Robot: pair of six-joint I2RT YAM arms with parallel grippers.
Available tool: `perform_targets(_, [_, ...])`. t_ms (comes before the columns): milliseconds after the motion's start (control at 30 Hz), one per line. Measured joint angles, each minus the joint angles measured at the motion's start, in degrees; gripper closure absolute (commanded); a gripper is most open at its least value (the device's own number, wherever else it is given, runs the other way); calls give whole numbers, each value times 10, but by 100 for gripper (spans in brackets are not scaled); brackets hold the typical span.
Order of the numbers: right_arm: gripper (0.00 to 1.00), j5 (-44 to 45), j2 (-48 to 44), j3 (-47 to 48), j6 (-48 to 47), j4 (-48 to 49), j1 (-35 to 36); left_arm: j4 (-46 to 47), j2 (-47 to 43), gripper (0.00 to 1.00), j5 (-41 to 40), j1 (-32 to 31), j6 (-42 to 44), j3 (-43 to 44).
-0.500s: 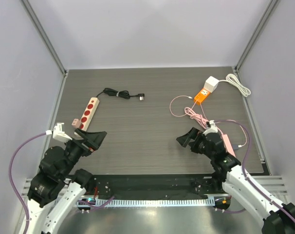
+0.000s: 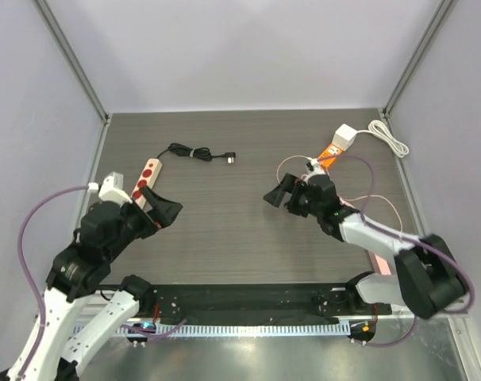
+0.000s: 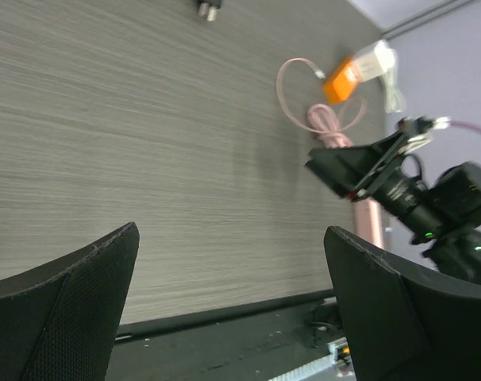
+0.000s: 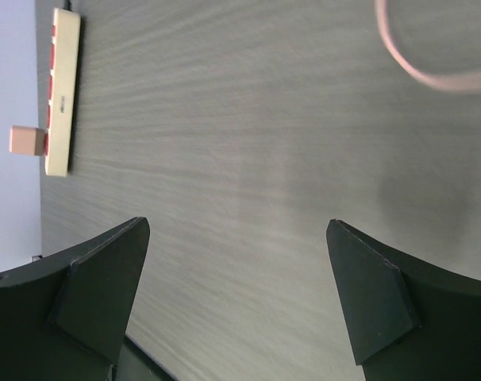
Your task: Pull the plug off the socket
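Observation:
A cream power strip (image 2: 148,173) with red sockets lies at the left; in the right wrist view (image 4: 59,87) a pink plug (image 4: 26,141) sits in its near end. My left arm hides that plug in the top view. An orange socket block (image 2: 332,152) with a white plug (image 2: 345,136) in it lies at the far right and also shows in the left wrist view (image 3: 344,78). My left gripper (image 2: 163,210) (image 3: 231,238) is open and empty beside the strip's near end. My right gripper (image 2: 278,194) (image 4: 237,226) is open and empty over mid-table.
A black cord (image 2: 194,152) runs from the strip to a loose black plug (image 2: 231,158). A pink cable (image 2: 292,171) coils by the orange block, and a white cable (image 2: 390,136) lies at the far right corner. Grey walls close three sides.
My right arm has swung forward and left from the near right to mid-table. My left arm has moved a little forward, covering the strip's near end. Both grippers stay open.

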Motion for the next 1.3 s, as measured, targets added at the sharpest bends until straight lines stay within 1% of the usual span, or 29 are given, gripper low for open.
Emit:
perform_targets(100, [0,-2,106,77,2,59,16,-27,64,0,-39,0,17,26])
perform_targets(133, [1,-2,154,101,4,70,26,-37,82,0,-53,0,22,35])
perform_targets(267, [2,-3,316,264,17,113,70,-55,155,0,-104,6,42,74])
perform_targets(367, [2,-3,403,381,25,134,102,-51,195,0,-102,42,55,86])
perform_targets(433, [3,-2,442,440,34,144,117,-48,218,0,-64,99,66,86])
perform_targets(500, [4,-2,473,483,44,161,134,-47,247,0,-13,182,80,86])
perform_targets(567, [4,-7,498,506,46,185,153,-47,273,0,27,266,100,85])
perform_targets(633, [4,-16,522,525,38,192,171,-45,284,0,63,330,117,79])
perform_targets(733, [4,-29,567,568,15,175,202,-37,271,0,103,388,133,48])
perform_targets(867, [4,-43,613,604,-2,152,232,-22,226,0,114,399,132,-4])
perform_targets(1033, [5,-45,677,680,-6,114,251,7,145,0,106,399,104,-72])
perform_targets(1100, [7,-47,703,714,4,110,252,9,139,0,107,399,99,-76])
perform_targets(1300, [10,-52,806,855,78,95,254,10,149,0,106,400,104,-52])
